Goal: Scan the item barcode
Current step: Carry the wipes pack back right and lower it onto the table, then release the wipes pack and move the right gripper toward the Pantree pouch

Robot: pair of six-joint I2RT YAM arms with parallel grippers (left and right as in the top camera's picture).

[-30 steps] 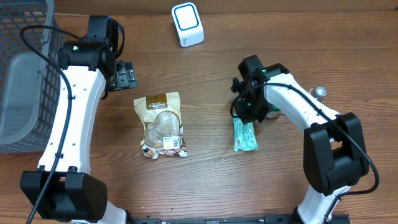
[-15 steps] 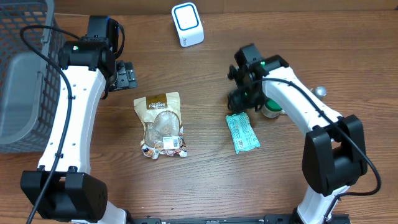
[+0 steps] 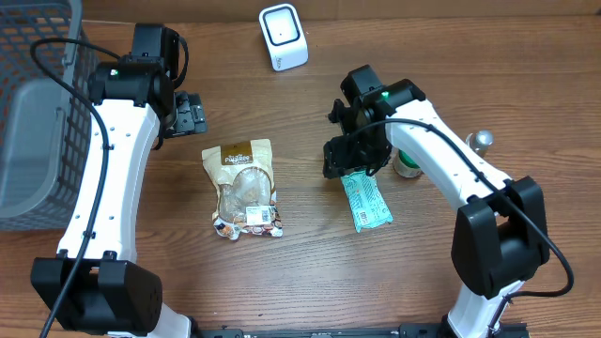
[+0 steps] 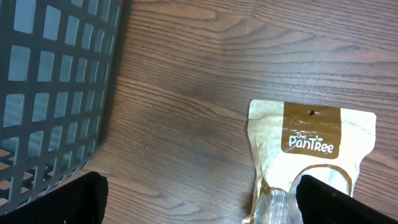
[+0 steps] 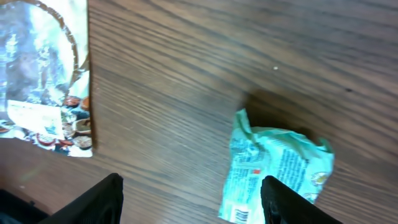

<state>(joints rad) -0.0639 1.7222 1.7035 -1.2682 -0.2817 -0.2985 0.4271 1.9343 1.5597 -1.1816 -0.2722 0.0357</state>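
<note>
**A:** Where's the item?

**B:** The green packet (image 3: 368, 199) is flat on the surface (image 3: 310, 272), right of centre. Its long axis runs roughly away from the robot base, slightly tilted. My right gripper (image 5: 191, 186) hangs over the packet's far end with jaws apart and nothing in them.

**A:** Left arm?

**B:** My left gripper (image 4: 202, 186) is spread wide and empty, up by the basket (image 3: 28, 56) and above the PanTree pouch (image 3: 246, 183). It's well apart from the packet, so the right arm is nearer.

**A:** Room to move?

**B:** The white scanner (image 3: 283, 36) sits at the far edge, beyond the packet and to its left, with bare wood between them. A small round container (image 3: 408, 169) is just beside the packet's far right corner, so watch that. I'd grip across the short width. I can't tell which face carries the barcode.
</note>
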